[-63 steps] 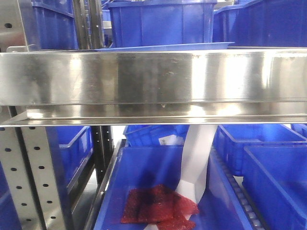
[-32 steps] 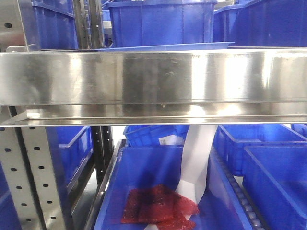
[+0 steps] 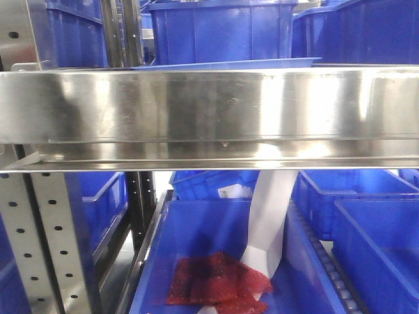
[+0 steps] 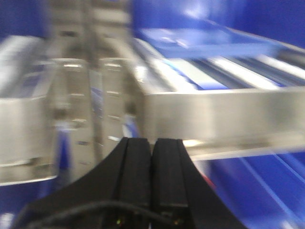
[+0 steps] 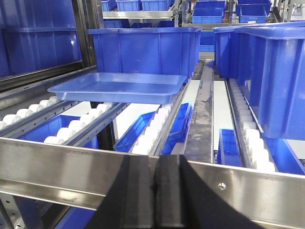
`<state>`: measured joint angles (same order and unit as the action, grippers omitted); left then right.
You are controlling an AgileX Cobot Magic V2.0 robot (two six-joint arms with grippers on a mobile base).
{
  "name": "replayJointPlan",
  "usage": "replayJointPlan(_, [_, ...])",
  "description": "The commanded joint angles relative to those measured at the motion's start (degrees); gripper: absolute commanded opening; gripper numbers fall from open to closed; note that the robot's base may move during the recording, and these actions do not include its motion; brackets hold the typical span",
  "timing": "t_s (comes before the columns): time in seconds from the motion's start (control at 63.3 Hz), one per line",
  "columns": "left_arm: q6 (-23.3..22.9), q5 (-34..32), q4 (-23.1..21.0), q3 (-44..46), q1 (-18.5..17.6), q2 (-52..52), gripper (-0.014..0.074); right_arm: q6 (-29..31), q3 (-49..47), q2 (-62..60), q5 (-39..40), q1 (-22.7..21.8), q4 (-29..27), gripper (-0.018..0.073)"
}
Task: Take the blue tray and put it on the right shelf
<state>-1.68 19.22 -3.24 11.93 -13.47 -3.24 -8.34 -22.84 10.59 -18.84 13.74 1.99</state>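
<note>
The left gripper (image 4: 152, 157) is closed and empty near the right shelf's (image 4: 214, 114) steel front lip, and the right gripper (image 5: 157, 191), also closed and empty, sits just short of that lip. Beyond, the blue tray (image 5: 119, 86) rests empty on white rollers (image 5: 157, 126), open lanes alongside, before a deep blue bin (image 5: 143, 50). Below, a lower bin (image 3: 196, 226) holds red mesh bags (image 3: 216, 278).

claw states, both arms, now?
Left claw: closed, holding nothing.
Right claw: closed, holding nothing; shallow periwinkle-blue plastic tray sits ahead on the rollers.
</note>
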Motion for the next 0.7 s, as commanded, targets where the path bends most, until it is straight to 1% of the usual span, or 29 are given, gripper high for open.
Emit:
replayJointPlan(0.0, [2.2,-10.3,-3.3,-3.4,4.7,2.9,-0.0048,0.5,-1.5,0.7,5.6,0.1,0.9,0.0055])
replayJointPlan(0.063, [2.2,-13.4,-3.5,-7.6,7.6,4.9,-0.0048,0.5,-1.5,0.7,5.6,0.1,0.9,0.0055])
replayJointPlan(0.095, [2.2,-16.0,-3.5,-9.5,8.5,4.6,-0.0048,0.5,-1.5,0.7,5.6,0.1,0.9,0.0055])
replayJointPlan(0.126, [2.2,-18.4,-3.4,-11.3,9.0,4.5,-0.0048,0.5,-1.5,0.7,5.5,0.1,0.9,0.0055])
replayJointPlan(0.205, [2.2,-24.0,-3.4,-15.6,9.1,4.6,-0.0048,0.5,-1.5,0.7,5.5,0.1,0.9,0.0055])
replayJointPlan(0.253, [2.2,-20.6,-3.4,-15.1,9.1,4.7,-0.0048,0.5,-1.5,0.7,5.5,0.1,0.9,0.0055])
replayJointPlan(0.68, [2.2,-20.9,-3.4,-15.3,9.1,4.7,-0.0048,0.5,-1.5,0.7,5.5,0.1,0.9,0.0055])
